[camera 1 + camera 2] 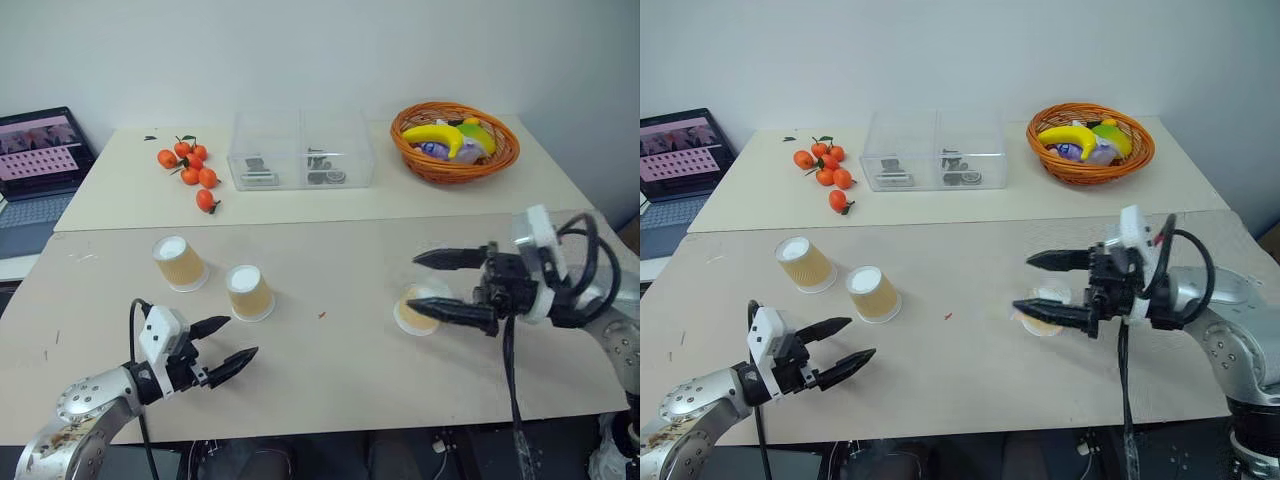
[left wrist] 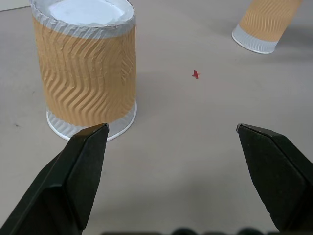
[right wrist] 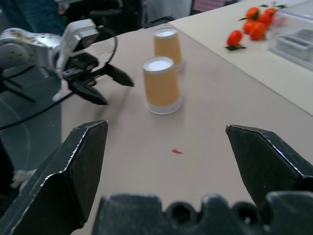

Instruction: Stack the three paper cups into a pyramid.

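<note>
Three paper cups stand upside down on the beige table. Two are close together at the left: one point(image 1: 180, 262) further back, one point(image 1: 250, 292) nearer the middle. The third cup point(image 1: 416, 314) stands alone at the right, partly covered by my right gripper's lower finger. My right gripper point(image 1: 413, 283) hovers open above that cup, pointing left, with nothing between its fingers point(image 3: 78, 166). My left gripper point(image 1: 240, 337) is open near the front edge, just short of the nearer left cup point(image 2: 85, 68), which sits off its left finger point(image 2: 83, 166).
On the back table are a cluster of tangerines point(image 1: 190, 165), a clear plastic box point(image 1: 300, 150) and a wicker basket point(image 1: 455, 160) with a banana. A laptop point(image 1: 35, 165) sits at the far left. A small red speck point(image 1: 321, 315) lies between the cups.
</note>
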Motion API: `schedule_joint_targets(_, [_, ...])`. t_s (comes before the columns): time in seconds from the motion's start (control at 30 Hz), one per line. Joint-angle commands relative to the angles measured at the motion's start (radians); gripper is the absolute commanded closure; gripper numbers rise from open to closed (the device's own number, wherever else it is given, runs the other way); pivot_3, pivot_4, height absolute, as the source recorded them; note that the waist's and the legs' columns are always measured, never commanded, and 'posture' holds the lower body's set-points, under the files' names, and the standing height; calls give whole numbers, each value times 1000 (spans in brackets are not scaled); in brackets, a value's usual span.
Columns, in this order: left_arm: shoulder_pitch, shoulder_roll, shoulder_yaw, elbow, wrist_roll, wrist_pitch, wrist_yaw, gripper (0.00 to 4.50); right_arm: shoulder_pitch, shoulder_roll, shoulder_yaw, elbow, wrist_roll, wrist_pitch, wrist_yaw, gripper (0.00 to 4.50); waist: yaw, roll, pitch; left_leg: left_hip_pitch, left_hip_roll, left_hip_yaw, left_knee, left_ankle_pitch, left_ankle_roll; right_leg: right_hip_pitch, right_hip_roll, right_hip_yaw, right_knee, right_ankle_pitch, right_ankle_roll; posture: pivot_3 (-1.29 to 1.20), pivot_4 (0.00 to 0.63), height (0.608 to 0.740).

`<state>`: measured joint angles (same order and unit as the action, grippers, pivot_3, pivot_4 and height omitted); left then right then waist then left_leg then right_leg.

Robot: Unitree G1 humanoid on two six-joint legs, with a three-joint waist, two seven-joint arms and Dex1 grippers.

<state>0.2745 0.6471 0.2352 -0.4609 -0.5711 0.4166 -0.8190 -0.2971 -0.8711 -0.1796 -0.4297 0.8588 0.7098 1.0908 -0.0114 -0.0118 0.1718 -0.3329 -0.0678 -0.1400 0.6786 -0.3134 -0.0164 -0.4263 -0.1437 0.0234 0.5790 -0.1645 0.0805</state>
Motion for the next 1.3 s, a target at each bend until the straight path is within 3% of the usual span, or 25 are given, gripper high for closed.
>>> schedule_joint_targets(0.03, [-10, 23, 26, -24, 9, -21, -6, 18, -14, 11, 16, -19, 9, -14, 15, 0, 1, 0, 0, 0, 0, 0, 0, 0, 0, 0, 0, 0, 0, 0, 0, 0, 150, 738])
schedule_joint_targets(0.33, [7, 15, 89, -19, 7, -13, 28, 18, -23, 23, 47, 48, -43, -56, 50, 0, 0, 0, 0, 0, 0, 0, 0, 0, 0, -1, 0, 0, 0, 0, 0, 0, 150, 738])
schedule_joint_targets(0.73, [-264, -54, 30, 125, 47, -15, 127, 18, -15, 34, 33, 52, -67, -69, 36, 0, 3, 0, 0, 0, 0, 0, 0, 0, -1, -2, 0, 0, 0, 2, -1, 0, 150, 738])
schedule_joint_targets(1.3, [-412, -88, -78, 292, 103, -54, 87, 18, 13, 38, 2, 10, -44, -61, -17, 0, 2, -1, 0, -1, 0, 0, 1, 0, -1, -2, 0, 0, 0, 2, -1, 0, 150, 738])
